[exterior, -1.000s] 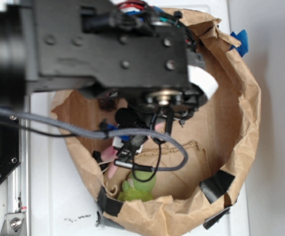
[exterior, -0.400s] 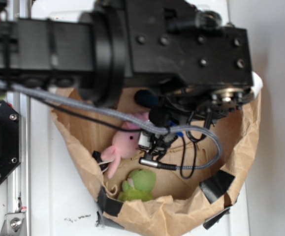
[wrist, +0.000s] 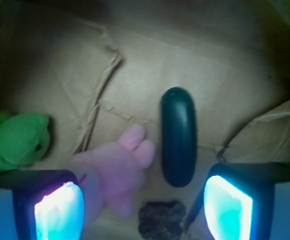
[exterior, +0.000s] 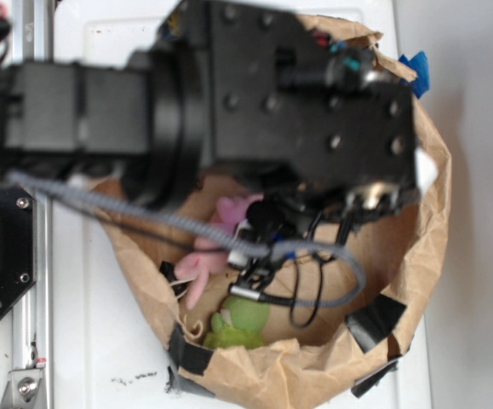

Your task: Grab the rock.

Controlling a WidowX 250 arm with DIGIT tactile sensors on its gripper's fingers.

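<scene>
The rock (wrist: 161, 219) is a small dark, rough lump on the brown paper floor, at the bottom of the wrist view. It lies between my two glowing fingers, nearer the right one. My gripper (wrist: 143, 210) is open, with nothing held. A pink plush toy (wrist: 115, 175) lies just left of the rock, partly behind the left finger (wrist: 54, 210). A smooth dark green oblong piece (wrist: 178, 136) lies just beyond the rock. In the exterior view the arm (exterior: 297, 102) covers the rock.
Everything sits inside a brown paper-lined basket (exterior: 425, 196) with crumpled walls. A green plush toy (wrist: 15, 140) lies at the left; it also shows near the basket's front wall as the green plush (exterior: 239, 322). The pink plush (exterior: 216, 251) peeks out under the arm.
The arm has shifted a little to the right over the basket, uncovering more of the pink plush. Its wrist and cables now hang over the middle of the basket.
</scene>
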